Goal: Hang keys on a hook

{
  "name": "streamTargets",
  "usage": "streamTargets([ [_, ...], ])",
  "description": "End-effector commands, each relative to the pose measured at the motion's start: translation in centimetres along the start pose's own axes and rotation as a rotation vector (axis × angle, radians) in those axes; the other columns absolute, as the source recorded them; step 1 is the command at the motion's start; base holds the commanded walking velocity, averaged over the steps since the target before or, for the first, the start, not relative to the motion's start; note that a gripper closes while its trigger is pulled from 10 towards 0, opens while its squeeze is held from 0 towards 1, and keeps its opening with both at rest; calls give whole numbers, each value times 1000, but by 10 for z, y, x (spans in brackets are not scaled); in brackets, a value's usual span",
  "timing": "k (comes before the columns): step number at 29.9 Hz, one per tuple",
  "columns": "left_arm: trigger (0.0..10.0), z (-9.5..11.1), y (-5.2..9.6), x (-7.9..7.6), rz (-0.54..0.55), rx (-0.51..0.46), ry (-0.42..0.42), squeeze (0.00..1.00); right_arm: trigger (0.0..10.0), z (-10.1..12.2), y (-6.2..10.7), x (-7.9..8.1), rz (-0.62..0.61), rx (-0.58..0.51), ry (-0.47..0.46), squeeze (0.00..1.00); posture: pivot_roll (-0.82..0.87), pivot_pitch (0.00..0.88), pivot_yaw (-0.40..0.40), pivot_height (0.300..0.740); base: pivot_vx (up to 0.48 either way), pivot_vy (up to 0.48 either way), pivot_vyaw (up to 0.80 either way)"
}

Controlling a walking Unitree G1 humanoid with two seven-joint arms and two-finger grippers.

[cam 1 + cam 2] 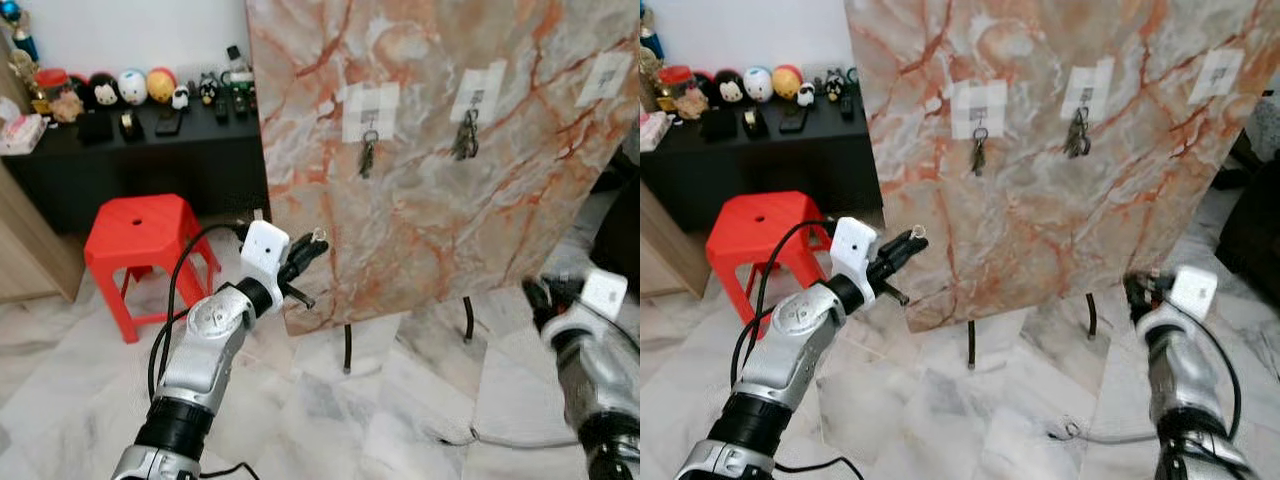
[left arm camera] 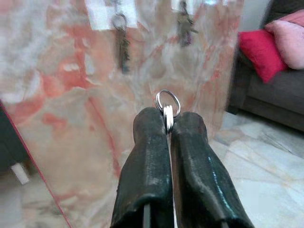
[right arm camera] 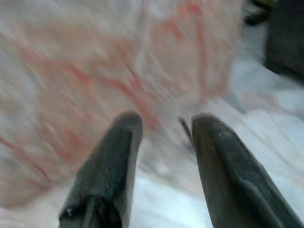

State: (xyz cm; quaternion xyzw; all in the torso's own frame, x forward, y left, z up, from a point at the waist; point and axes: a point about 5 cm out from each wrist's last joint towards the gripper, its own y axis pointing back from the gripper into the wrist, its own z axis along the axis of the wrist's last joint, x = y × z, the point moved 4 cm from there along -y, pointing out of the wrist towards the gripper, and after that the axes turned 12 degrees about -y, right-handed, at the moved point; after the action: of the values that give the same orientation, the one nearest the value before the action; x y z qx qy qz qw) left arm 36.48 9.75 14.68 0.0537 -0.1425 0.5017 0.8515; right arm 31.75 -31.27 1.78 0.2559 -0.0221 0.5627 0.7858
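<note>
Key ring (image 2: 168,102) is pinched between the closed fingertips (image 2: 151,124) of the left gripper (image 1: 312,246), protruding just past them. Ahead of and above this gripper stands the marble-patterned board (image 1: 420,210), carrying two hung key bunches: the nearer bunch (image 1: 367,152) and the farther bunch (image 1: 465,135), each under a white hook label. The right gripper (image 3: 164,126) is released, fingers parted and holding nothing, low beside the board's lower edge.

Left claw (image 1: 902,246) pinches a key ring (image 1: 917,231) near the marble board (image 1: 1040,200).
</note>
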Motion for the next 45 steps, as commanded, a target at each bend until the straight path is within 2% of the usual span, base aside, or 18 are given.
streamTargets([
  [1, 10000, -29, 11, 23, 131, 108, 14, 0, 10000, -40, 12, -16, -77, 119, 17, 0, -112, 0, -35, 740, 0, 0, 0],
  [4, 10000, -83, 39, 40, 250, 290, 65, 0, 10000, -88, 31, -25, -132, 254, 8, 0, -114, 0, -21, 740, 0, 0, 0],
  [7, 10000, -122, 67, 45, 317, 433, 98, 0, 10000, -113, 40, -21, -138, 323, -8, 0, -110, 0, -13, 740, 0, 0, 0],
  [9, 10000, -152, 93, 43, 363, 564, 115, 0, 10000, -131, 47, -16, -132, 383, 15, 0, -114, 0, -3, 740, 0, 0, 0],
  [10, 10000, -160, 100, 42, 371, 601, 117, 0, 10000, -135, 49, -14, -129, 399, 24, 0, -114, 0, -1, 740, 0, 0, 0],
  [11, 10000, -160, 100, 42, 371, 601, 117, 0, 10000, -135, 49, -14, -129, 399, 24, 0, -114, 0, -1, 740, 0, 0, 0],
  [12, 10000, -177, 117, 35, 382, 675, 149, 0, 10000, -143, 52, -12, -137, 422, 14, 0, -106, 0, 6, 740, 0, 0, 0],
  [14, 10000, -192, 133, 25, 384, 738, 186, 0, 10000, -149, 55, -11, -144, 437, 4, 0, -103, 0, 10, 740, 0, 0, 0],
  [15, 10000, -192, 133, 25, 384, 738, 186, 0, 10000, -149, 55, -11, -144, 437, 4, 0, -103, 0, 10, 740, 0, 0, 0],
  [16, 10000, -199, 142, 20, 389, 773, 199, 0, 10000, -151, 56, -10, -146, 443, 0, 0, -104, 0, 11, 740, 0, 0, 0],
  [17, 10000, -213, 161, 12, 411, 852, 235, 0, 10000, -152, 56, -9, -152, 455, -6, 0, -114, 0, 19, 740, 0, 0, 0],
  [18, 10000, -217, 168, 9, 419, 884, 240, 0, 10000, -152, 55, -9, -155, 460, -7, 0, -114, 0, 19, 740, 0, 0, 0],
  [25, 10000, -228, 182, -4, 422, 953, 277, 0, 10000, -153, 58, -16, -179, 476, -26, 0, -106, 0, 16, 740, 0, 0, 0],
  [27, 10000, -233, 192, -11, 422, 1001, 290, 0, 10000, -160, 67, -26, -191, 495, -34, 0, -112, 0, 20, 740, 0, 0, 0],
  [32, 10000, -236, 195, -19, 407, 1024, 291, 0, 10000, -169, 77, -33, -212, 518, -41, 0, -106, 0, 30, 740, 0, 0, 0],
  [34, 10000, -238, 198, -21, 402, 1038, 285, 0, 10000, -181, 85, -31, -225, 539, -52, 0, -101, 0, 27, 740, 0, 0, 0],
  [37, 10000, -239, 200, -23, 402, 1045, 281, 0, 10000, -185, 87, -30, -227, 550, -50, 0, -96, 0, 16, 740, 0, 0, 0],
  [45, 10000, -244, 211, -35, 466, 1080, 348, 0, 10000, -193, 94, -31, -186, 619, 110, 0, -83, 0, -23, 740, 0, -229, 0],
])
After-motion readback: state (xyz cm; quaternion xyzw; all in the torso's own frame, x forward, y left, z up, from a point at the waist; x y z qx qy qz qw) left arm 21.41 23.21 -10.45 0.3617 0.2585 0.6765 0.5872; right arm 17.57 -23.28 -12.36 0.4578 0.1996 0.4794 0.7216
